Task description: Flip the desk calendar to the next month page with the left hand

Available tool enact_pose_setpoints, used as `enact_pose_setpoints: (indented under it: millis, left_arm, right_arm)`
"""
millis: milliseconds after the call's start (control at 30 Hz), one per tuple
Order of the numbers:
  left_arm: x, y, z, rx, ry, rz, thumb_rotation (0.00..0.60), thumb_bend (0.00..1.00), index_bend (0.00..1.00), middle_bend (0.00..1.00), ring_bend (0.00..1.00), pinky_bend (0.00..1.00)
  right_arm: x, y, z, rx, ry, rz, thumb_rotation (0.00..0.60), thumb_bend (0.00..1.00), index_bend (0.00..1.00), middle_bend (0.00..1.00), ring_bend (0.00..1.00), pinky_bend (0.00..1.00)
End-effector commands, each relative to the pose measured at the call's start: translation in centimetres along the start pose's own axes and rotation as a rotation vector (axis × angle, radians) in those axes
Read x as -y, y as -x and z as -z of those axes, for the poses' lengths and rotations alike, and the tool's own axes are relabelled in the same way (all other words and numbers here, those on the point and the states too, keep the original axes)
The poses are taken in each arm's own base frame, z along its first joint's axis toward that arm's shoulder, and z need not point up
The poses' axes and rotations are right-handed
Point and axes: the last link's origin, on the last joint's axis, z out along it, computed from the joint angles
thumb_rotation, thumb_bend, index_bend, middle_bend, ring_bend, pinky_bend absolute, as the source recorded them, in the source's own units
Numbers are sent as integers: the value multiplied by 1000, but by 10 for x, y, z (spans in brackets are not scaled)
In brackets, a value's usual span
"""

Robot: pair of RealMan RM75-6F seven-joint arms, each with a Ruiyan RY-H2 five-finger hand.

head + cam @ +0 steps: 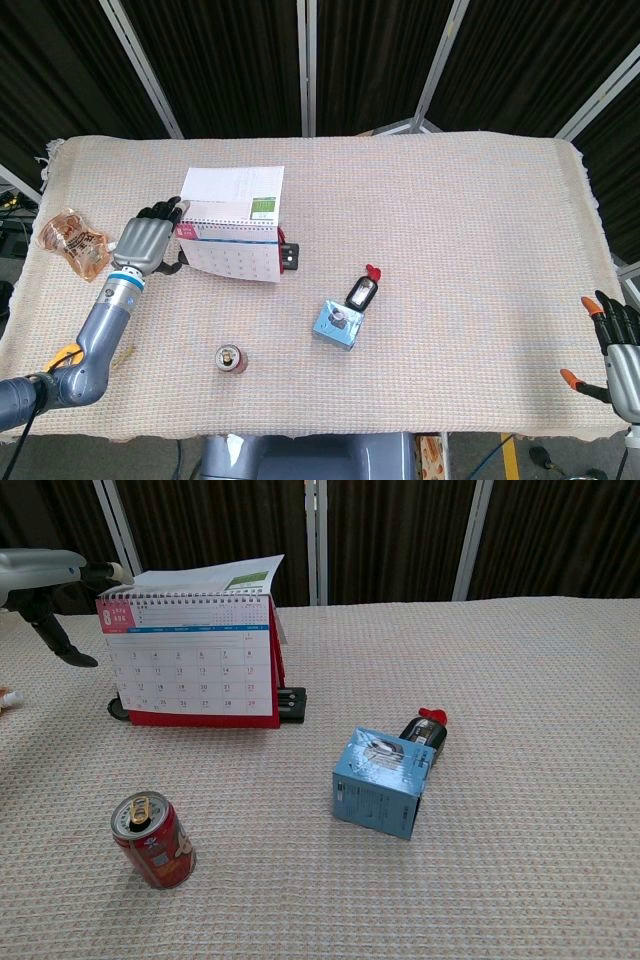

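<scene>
1. the desk calendar (232,250) stands upright on the woven table cover (450,220), left of centre, its month grid facing the robot and its red base (200,718) on the cloth.
2. one white page (205,579) is lifted over the spiral binding and tilts back behind the top edge, lying nearly flat in the chest view, with a green block at its right corner.
3. the left hand (146,242) is at the calendar's upper left corner; its fingertips (113,572) reach the left edge of the lifted page, though whether they pinch the page or only touch it is hard to tell from either view.
4. the rest of the left hand's fingers look loosely spread, and one dark finger points down toward the cloth just left of the calendar.
5. the right hand (620,355) hovers above the far right edge of the table, well apart from everything, its fingers apart and holding nothing.
6. a black clip-like object (291,704) sits against the calendar's right foot.
7. a light blue box (381,782) lies right of centre, with a small black and red item (424,728) touching its far side.
8. a red drink can (152,840) stands upright near the front edge, in front of the calendar.
9. a crinkled snack packet (72,240) lies at the left edge, and a yellow tape measure (62,354) is near the left forearm.
</scene>
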Motion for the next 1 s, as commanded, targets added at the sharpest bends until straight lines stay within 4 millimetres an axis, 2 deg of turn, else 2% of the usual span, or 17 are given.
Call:
enact_pose_setpoints:
  millis: [33, 167, 333, 433, 633, 1000]
  left_arm:
    - [1, -4, 1, -40, 3, 33, 600, 230, 0, 0, 67, 137]
    - [5, -4, 2, -49, 4, 35, 600, 230, 0, 0, 45, 124]
    - [8, -7, 6, -84, 9, 57, 600, 230, 0, 0, 0, 27]
    - [13, -9, 22, -134, 29, 70, 600, 229, 0, 0, 0, 4]
    - [28, 7, 71, -238, 48, 74, 600, 230, 0, 0, 0, 0]
    - [73, 60, 178, -318, -38, 45, 600, 223, 0, 0, 0, 0]
  right_arm:
    - [0, 0, 0, 0, -1, -1, 600, 24, 0, 0, 0, 0]
    - [1, 0, 1, 1, -4, 0, 600, 25, 0, 0, 0, 0]
    - [1, 0, 1, -1, -5, 1, 600, 24, 0, 0, 0, 0]
    - [2, 0, 2, 2, -8, 5, 600, 25, 0, 0, 0, 0]
    - [2, 0, 2, -3, -7, 6, 600, 24, 0, 0, 0, 0]
    - [5, 3, 1, -1, -16, 20, 600, 25, 0, 0, 0, 0]
